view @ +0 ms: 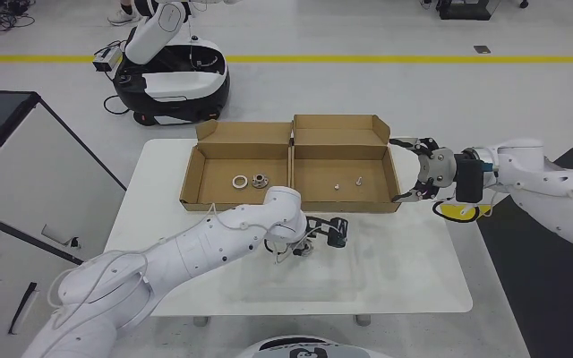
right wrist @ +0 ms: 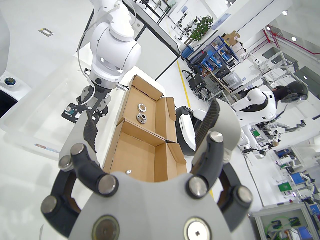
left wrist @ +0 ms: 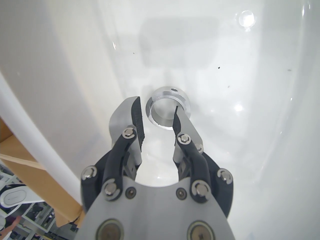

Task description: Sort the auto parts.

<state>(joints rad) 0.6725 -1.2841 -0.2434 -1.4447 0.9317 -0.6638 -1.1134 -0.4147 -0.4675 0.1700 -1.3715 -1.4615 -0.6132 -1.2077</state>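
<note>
A silver metal ring (left wrist: 168, 95) lies on the floor of a clear plastic tray (view: 376, 285) at the middle of the table. My left gripper (left wrist: 156, 104) is open over it, one finger inside the ring and the other just outside its wall. From above, the left gripper (view: 300, 248) hangs low in the tray. Two open cardboard boxes stand at the back. The left box (view: 208, 183) holds a ring (view: 240, 182) and a flanged part (view: 259, 181). The right box (view: 313, 183) holds two small bolts (view: 336, 188). My right gripper (view: 414, 168) is open beside that box's right wall, holding nothing.
In the right wrist view, the right gripper (right wrist: 151, 111) looks along both boxes (right wrist: 160, 123) toward the left arm (right wrist: 112, 48) over the tray (right wrist: 30, 116). Another robot (view: 170, 80) stands on the floor beyond the table. Bare tabletop lies to the right of the tray.
</note>
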